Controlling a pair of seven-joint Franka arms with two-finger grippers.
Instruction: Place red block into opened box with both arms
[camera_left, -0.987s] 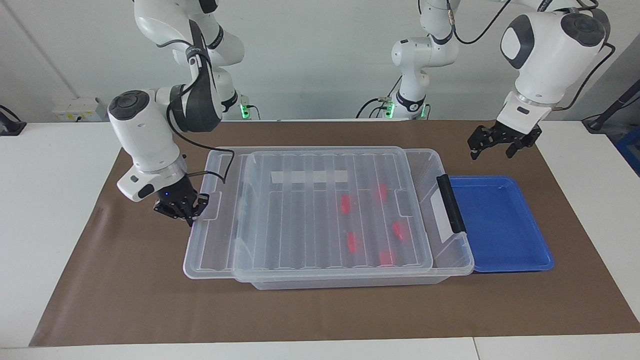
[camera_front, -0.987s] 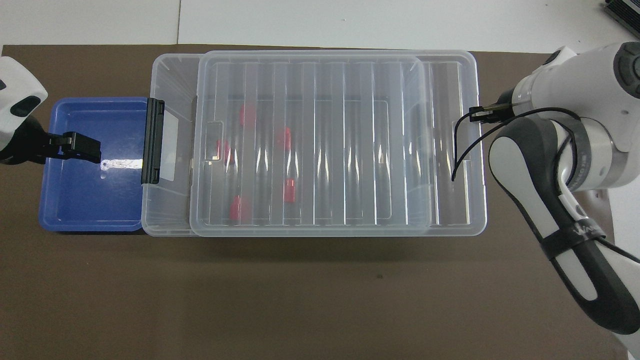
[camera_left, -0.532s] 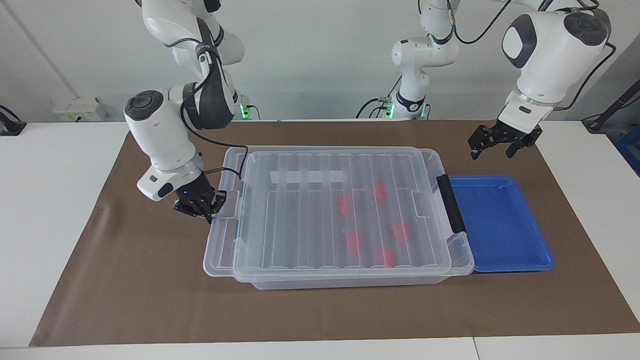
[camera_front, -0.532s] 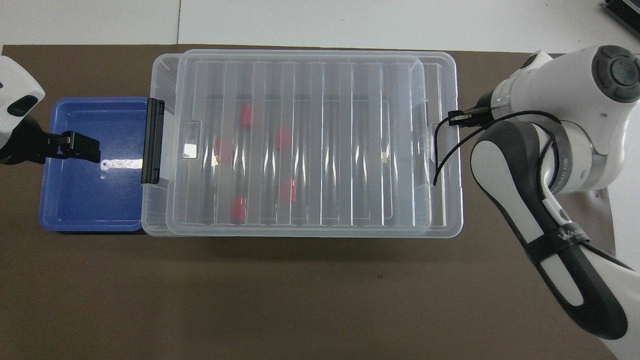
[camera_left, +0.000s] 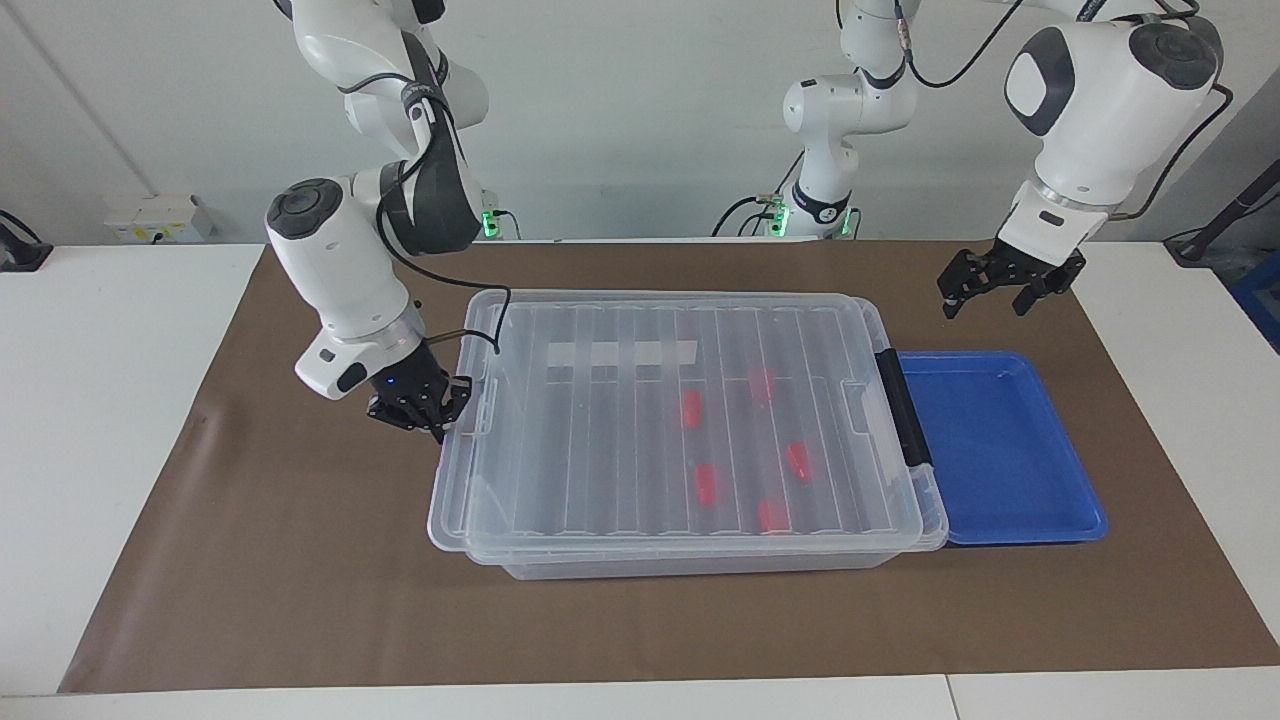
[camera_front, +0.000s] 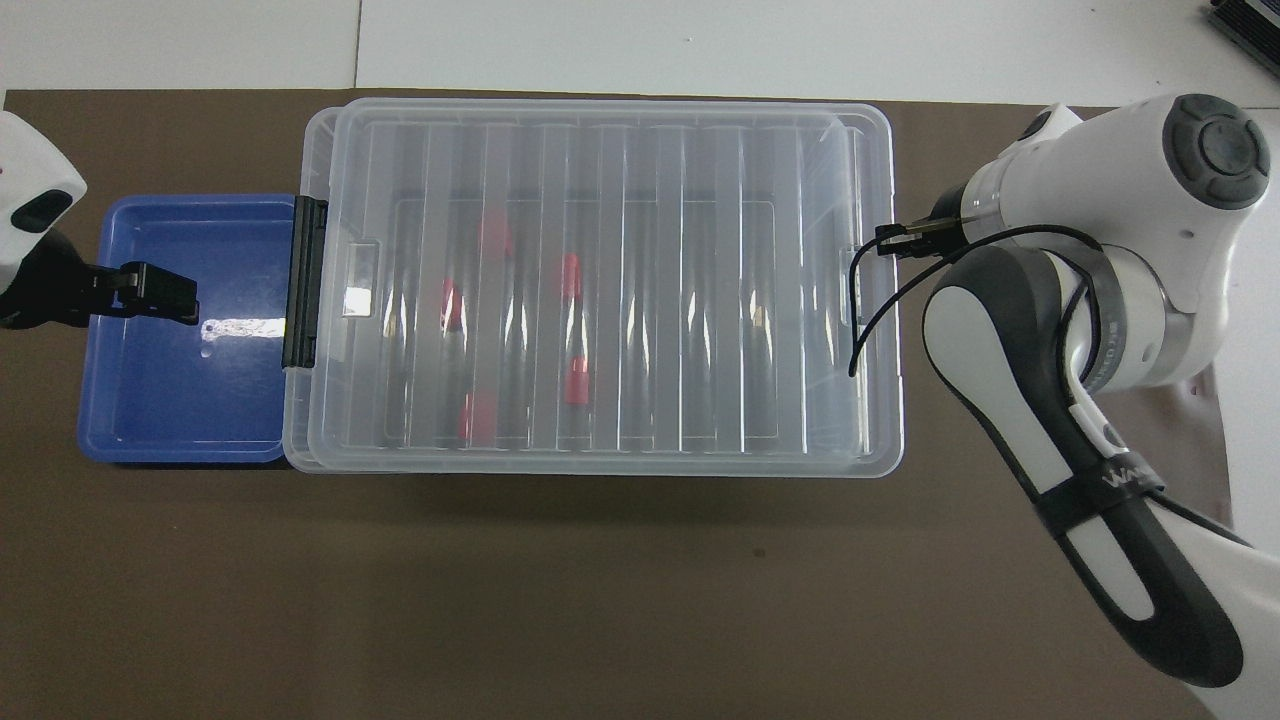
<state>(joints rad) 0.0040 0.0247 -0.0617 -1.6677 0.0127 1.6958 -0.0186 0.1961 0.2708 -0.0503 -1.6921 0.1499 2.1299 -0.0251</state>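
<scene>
A shallow blue tray (camera_left: 1000, 450) lies on the brown mat (camera_left: 250, 560) covering the white table (camera_left: 90, 400).

Right hand (camera_left: 425, 410) low, fingertips pressed together — left hand (camera_left: 995, 285) raised, fingers spread, arm waiting.

box (camera_left: 690, 545) – clear, ribbed lid | blocks (camera_left: 706, 484) – red, perhaps five | tray (camera_left: 1010, 450) – blue | mat (camera_left: 300, 600) – brown

Bright, even overhead light, sharp focus, soft shadows, white glare streaks on the ribbed clear plastic lid (camera_front: 600, 280).
</scene>
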